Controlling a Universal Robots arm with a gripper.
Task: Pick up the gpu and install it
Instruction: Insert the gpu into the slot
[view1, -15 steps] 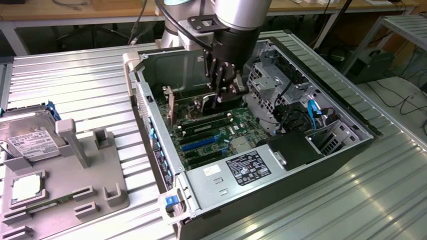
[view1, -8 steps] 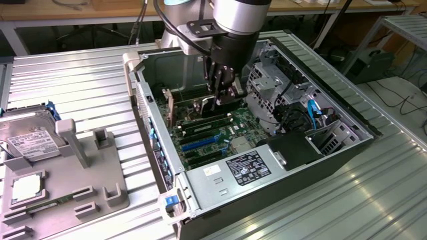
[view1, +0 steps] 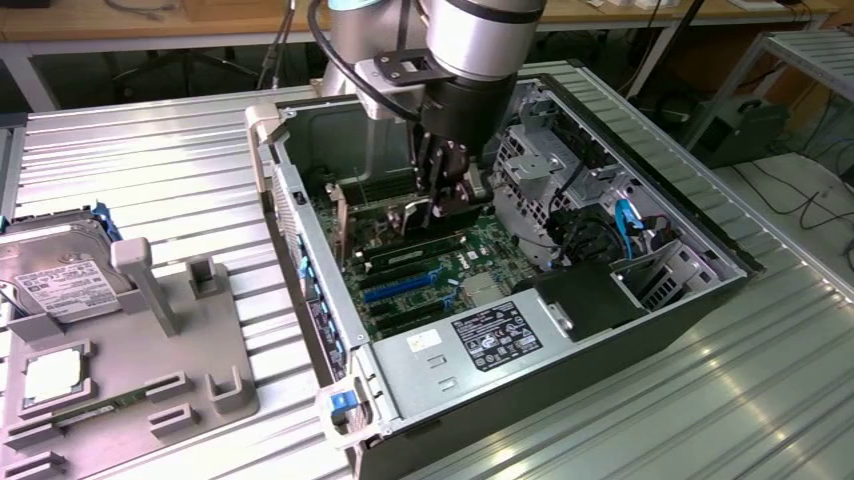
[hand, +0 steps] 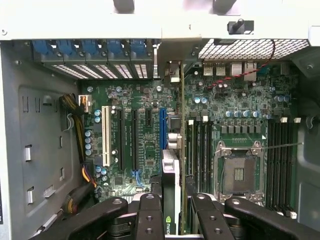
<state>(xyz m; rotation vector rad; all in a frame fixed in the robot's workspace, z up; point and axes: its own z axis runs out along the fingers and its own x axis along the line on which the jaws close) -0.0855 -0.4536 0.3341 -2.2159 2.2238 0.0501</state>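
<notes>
Now the case (view1: 694, 250) lies open with the arm (view1: 474, 40) reaching inside. Over the motherboard (hand: 145, 145), the gripper (hand: 170, 210) pinches the gpu (hand: 170, 175) edge-on, just at three o'clock of the blue slot (hand: 161, 135). Judged mid-install: seating needs edge aligned, bracket toward the rear grilles.

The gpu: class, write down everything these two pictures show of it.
The gpu is seen edge-on in the wrist view: a thin card with a pale silvery edge and a dark face bearing a green logo near the tool. It stands upright between the tool's black fingers, over the motherboard beside the blue slot. In the exterior view it sits under the tool, inside the open case.
</notes>
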